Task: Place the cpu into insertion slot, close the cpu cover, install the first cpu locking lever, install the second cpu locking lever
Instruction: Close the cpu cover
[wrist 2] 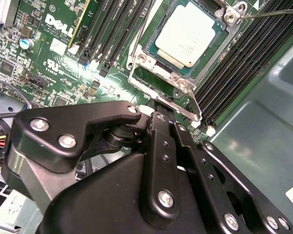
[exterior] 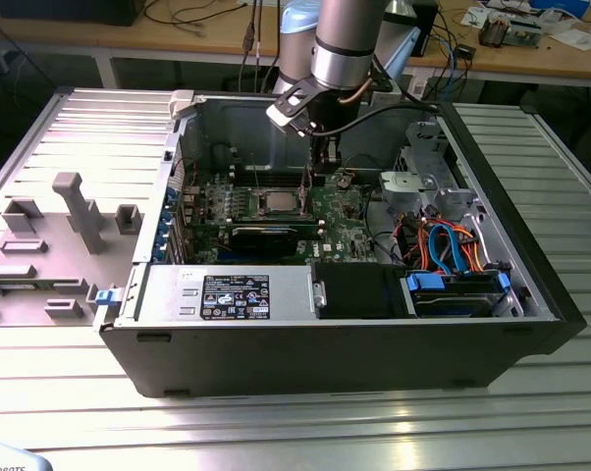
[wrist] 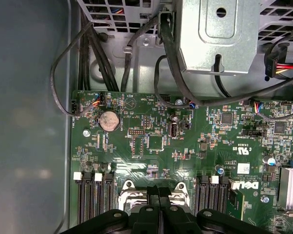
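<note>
The cpu lies flat in the insertion slot on the green motherboard; its silver top also shows in the exterior view. The cpu cover stands open beside the chip as a silver frame. Thin wire locking levers stand away from the socket, one close to my fingertips. My gripper is shut, its black fingers side by side just above the socket's edge, with nothing visibly between them. From outside, the gripper hangs to the exterior view's right of the cpu.
Black memory slots flank the socket on both sides. The open computer case holds a drive cage, orange and blue cables and a power supply. Black cables run near the board's edge.
</note>
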You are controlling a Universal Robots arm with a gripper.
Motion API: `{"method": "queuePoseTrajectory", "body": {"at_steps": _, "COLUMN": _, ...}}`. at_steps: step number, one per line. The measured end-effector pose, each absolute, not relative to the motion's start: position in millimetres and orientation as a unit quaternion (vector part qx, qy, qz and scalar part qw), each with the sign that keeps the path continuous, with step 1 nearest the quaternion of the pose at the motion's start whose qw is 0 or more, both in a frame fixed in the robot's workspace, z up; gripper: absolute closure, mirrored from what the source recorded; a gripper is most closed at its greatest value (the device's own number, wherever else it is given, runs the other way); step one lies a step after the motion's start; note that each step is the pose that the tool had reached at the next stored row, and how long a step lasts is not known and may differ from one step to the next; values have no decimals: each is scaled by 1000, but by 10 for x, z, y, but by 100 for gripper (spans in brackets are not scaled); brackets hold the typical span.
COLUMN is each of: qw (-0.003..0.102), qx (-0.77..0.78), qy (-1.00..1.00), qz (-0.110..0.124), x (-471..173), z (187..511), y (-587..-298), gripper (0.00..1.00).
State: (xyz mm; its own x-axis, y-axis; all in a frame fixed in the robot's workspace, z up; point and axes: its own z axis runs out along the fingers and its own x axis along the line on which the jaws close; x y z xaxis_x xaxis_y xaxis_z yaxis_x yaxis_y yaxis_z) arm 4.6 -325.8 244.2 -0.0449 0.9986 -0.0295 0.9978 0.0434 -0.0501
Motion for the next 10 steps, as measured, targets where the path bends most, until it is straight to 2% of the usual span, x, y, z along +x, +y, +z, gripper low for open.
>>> {"method": "queuePoseTrajectory", "body": {"at_steps": 10, "qw": 7, "qx": -691, "qy": -722, "qz": 28, "x": 25, "z": 2441, "y": -3258, "gripper": 89}}
